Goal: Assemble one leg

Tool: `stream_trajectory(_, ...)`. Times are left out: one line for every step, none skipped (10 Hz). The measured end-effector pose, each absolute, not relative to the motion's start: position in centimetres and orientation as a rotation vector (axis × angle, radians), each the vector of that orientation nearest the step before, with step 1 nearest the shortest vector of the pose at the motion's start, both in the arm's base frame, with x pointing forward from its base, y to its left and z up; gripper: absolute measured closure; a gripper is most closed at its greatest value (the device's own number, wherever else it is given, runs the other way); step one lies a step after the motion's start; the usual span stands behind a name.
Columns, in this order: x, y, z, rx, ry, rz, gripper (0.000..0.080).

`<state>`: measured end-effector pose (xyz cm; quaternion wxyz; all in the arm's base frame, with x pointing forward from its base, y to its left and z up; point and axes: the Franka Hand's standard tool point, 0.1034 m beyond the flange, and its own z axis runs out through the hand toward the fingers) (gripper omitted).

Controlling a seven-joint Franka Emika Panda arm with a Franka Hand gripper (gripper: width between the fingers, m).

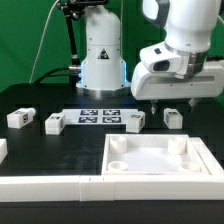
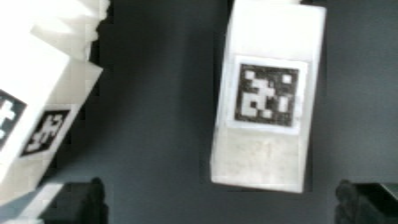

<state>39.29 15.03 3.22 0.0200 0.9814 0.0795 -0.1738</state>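
Observation:
Several small white legs with marker tags lie on the black table. One leg point(image 1: 173, 117) lies right under my gripper point(image 1: 172, 101), at the exterior view's right. In the wrist view this leg point(image 2: 267, 100) is long and upright with its tag facing the camera. It lies ahead of my open gripper point(image 2: 222, 205), closer to one dark fingertip point(image 2: 365, 200) than to the other. The gripper is open, holds nothing and hovers above the leg. Another leg point(image 1: 133, 121) lies just beside it and shows in the wrist view point(image 2: 45, 115).
Two more legs point(image 1: 20, 117) point(image 1: 54, 123) lie at the exterior view's left. The marker board point(image 1: 100, 115) lies in front of the robot base. The large white square piece point(image 1: 160, 172) sits in front of the gripper. Long white rails point(image 1: 50, 186) run along the front.

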Motion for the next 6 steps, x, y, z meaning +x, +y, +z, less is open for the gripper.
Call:
stream_trajectory(38.8, 14.9, 3.2, 3.002, 0.245, -0.657, 0.0151)
stream_trajectory(38.9, 14.9, 3.1, 2.969, 0.244, -0.747, 0.0151)
stream_trajectory(38.7, 14.9, 3.1, 2.916, 0.241, -0.872, 0.0150)
stream_trajectory(38.7, 14.9, 3.1, 2.852, 0.236, -1.012, 0.0151)
stream_trajectory(38.4, 14.8, 3.1, 2.798, 0.221, -1.120, 0.0151)
stream_trajectory(37.8, 14.9, 3.0, 2.716, 0.195, -1.280, 0.0150)
